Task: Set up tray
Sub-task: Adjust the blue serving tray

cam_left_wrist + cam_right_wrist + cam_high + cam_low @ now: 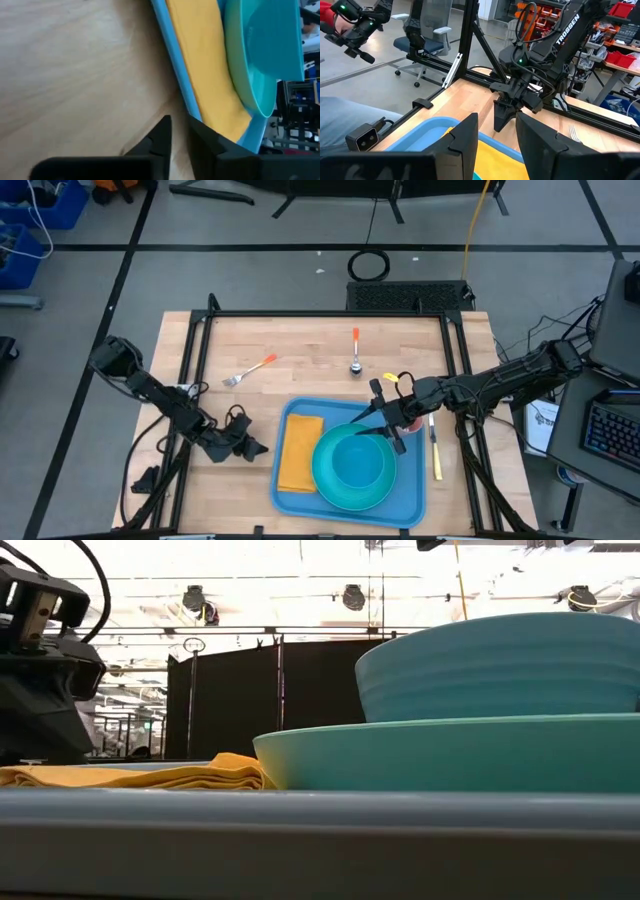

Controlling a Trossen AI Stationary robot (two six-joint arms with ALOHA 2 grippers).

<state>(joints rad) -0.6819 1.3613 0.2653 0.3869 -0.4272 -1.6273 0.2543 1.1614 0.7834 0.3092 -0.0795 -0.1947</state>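
Observation:
The blue tray (412,498) lies at the table's near middle. On it rest a folded yellow napkin (299,451) at the left and a teal plate (335,485) with a teal bowl (362,462) standing in it. My left gripper (262,447) is low over the wood just off the tray's left rim (170,55). Its fingers (161,134) are a narrow gap apart with nothing between them. My right gripper (385,425) hangs open and empty above the tray's far right part, pointing toward the left arm.
An orange-handled fork (250,370) and an orange-handled spoon (355,352) lie on the wood beyond the tray. A yellow-handled knife (436,452) lies to the tray's right. Black frame rails (330,313) border the table. Bare wood lies left of the tray.

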